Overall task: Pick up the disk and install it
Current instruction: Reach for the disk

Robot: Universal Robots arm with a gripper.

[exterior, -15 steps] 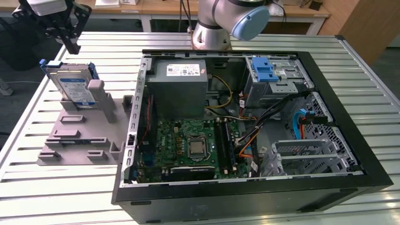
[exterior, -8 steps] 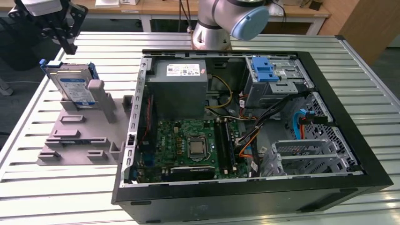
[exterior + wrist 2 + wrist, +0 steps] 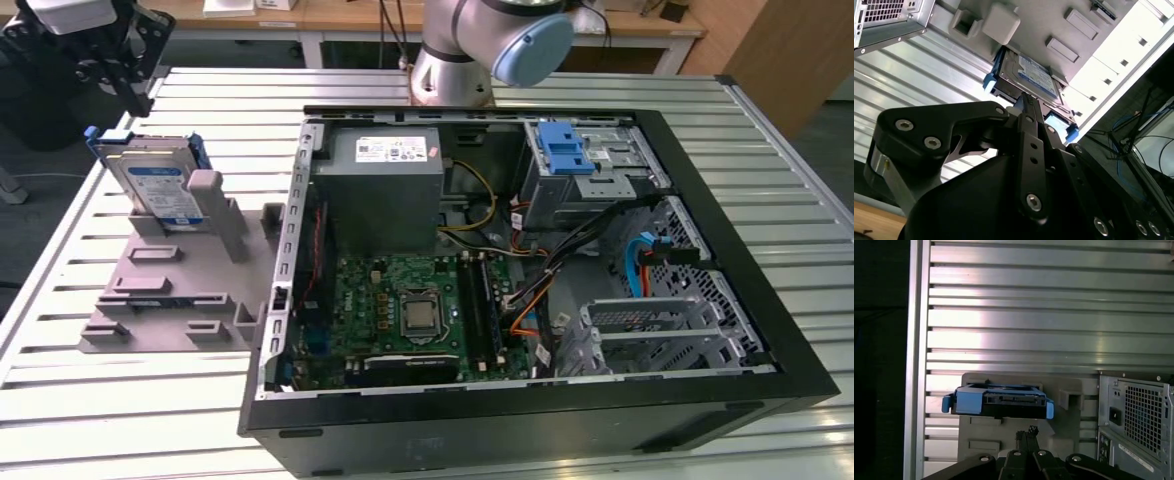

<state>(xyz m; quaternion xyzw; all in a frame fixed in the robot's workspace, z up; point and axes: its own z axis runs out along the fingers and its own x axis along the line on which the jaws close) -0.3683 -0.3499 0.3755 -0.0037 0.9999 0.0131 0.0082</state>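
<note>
Grey metal, flat and rectangular, the disk [image 3: 151, 185] with its blue-and-white label and blue plastic rails stands on edge in a slot of a matte grey plastic holder [image 3: 174, 295]. This holder lies on the ribbed aluminium worktop [image 3: 107, 410], just beside the open black computer case [image 3: 534, 440], on the exterior view's left. Above the disk, apart from it, hangs the black gripper [image 3: 1027, 432]; its thin fingers [image 3: 1029, 150] are close together and hold nothing.

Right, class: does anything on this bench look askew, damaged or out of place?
Nothing looks damaged or spilled. The disk leans slightly as it stands on edge in the grey stand, beside the open computer case; that looks deliberate. The gripper hangs near it.
</note>
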